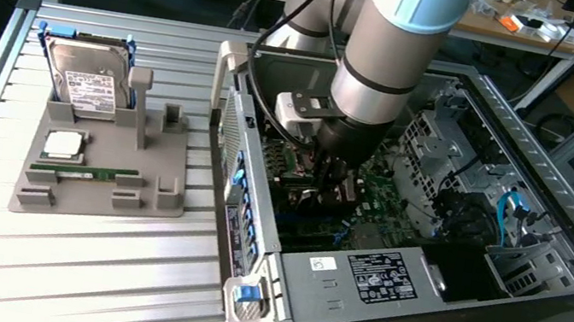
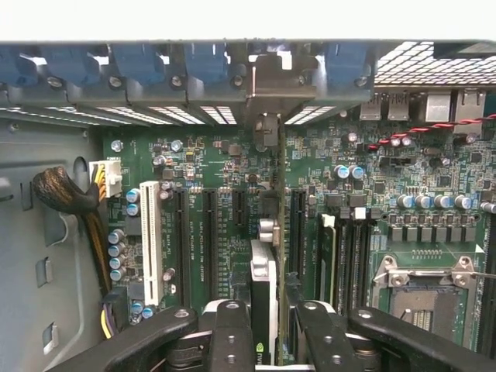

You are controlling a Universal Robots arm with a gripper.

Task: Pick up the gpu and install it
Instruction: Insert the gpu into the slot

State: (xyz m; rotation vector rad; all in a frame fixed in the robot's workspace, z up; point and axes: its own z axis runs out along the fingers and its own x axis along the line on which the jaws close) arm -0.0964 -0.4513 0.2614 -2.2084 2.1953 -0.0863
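Gpu (image 2: 264, 298) clamped edge-on in the gripper (image 2: 263, 333), inside the open computer case (image 1: 554, 221)
From the exterior view's left: hard drive (image 1: 89, 82) and memory stick (image 1: 89, 173) sit on the grey holder (image 1: 96, 204); judged, keep the card upright and square over the motherboard (image 2: 225, 232) slots, its bracket toward the twelve o'clock blue clips (image 2: 209, 62), clear of capacitors (image 2: 349, 172) at one o'clock

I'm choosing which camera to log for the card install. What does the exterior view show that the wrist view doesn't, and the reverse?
Exterior only: the grey tray on the slatted table, holding a hard drive, a CPU chip and a memory stick; also the arm reaching into the PC case.

Wrist only: the gpu edge-on between the pincer fingers, above the slots, its bracket by the case's rear wall; the bare CPU socket.

Both: the green motherboard.
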